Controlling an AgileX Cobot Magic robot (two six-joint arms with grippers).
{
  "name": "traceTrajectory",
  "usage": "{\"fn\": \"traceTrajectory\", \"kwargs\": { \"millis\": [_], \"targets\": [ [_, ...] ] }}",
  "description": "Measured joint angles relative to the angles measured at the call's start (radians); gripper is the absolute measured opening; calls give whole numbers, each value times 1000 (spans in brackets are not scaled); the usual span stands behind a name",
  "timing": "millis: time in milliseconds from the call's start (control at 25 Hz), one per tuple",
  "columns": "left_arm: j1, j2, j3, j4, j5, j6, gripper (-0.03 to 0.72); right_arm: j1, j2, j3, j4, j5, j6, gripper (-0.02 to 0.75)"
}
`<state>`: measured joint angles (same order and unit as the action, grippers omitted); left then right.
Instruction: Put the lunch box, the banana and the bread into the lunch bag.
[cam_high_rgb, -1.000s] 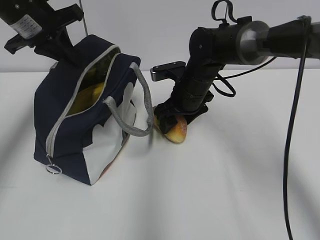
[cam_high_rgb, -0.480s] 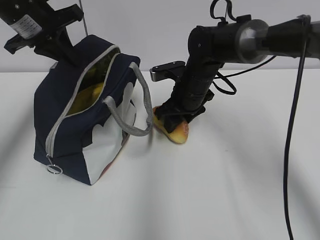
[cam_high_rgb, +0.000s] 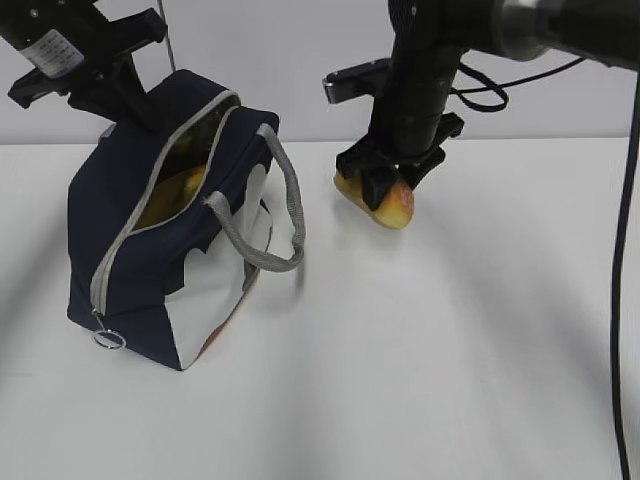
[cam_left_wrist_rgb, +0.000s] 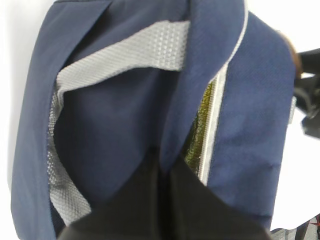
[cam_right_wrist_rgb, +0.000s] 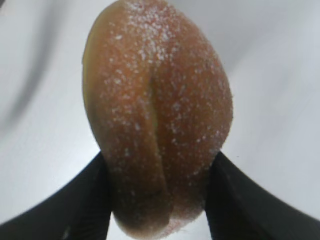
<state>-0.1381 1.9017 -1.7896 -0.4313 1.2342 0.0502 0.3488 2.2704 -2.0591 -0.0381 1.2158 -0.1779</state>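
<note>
The navy lunch bag (cam_high_rgb: 150, 240) stands on the left of the white table, its zipper open. Something yellow, probably the banana (cam_high_rgb: 185, 185), shows inside the opening. My left gripper (cam_high_rgb: 125, 100) is shut on the bag's upper back edge and holds the opening apart; the left wrist view shows the navy fabric (cam_left_wrist_rgb: 240, 100) pinched between the jaws. My right gripper (cam_high_rgb: 390, 190) is shut on the golden-brown bread (cam_high_rgb: 385, 205) and holds it above the table, right of the bag. The bread (cam_right_wrist_rgb: 157, 115) fills the right wrist view between the two fingers. The lunch box is not in view.
The bag's grey strap handle (cam_high_rgb: 280, 220) loops out toward the bread. A metal ring pull (cam_high_rgb: 107, 339) hangs at the bag's front lower corner. The white table (cam_high_rgb: 430, 380) stretches in front and to the right.
My right gripper has lifted the bread off the table and moved it up and a little right. The left gripper and the bag have not moved.
</note>
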Motion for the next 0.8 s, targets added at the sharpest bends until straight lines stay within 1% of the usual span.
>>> {"fn": "traceTrajectory", "kwargs": {
  "millis": [160, 320, 600, 800],
  "targets": [
    [0, 0, 0, 0, 0, 0, -3, 0, -61, -7, 8, 10, 20, 372],
    [0, 0, 0, 1, 0, 0, -3, 0, -173, -7, 73, 16, 24, 372],
    [0, 0, 0, 0, 0, 0, -3, 0, -347, -10, 280, 33, 73, 372],
    [0, 0, 0, -4, 0, 0, -3, 2, -369, 2, 499, 36, 105, 372]
  ]
}}
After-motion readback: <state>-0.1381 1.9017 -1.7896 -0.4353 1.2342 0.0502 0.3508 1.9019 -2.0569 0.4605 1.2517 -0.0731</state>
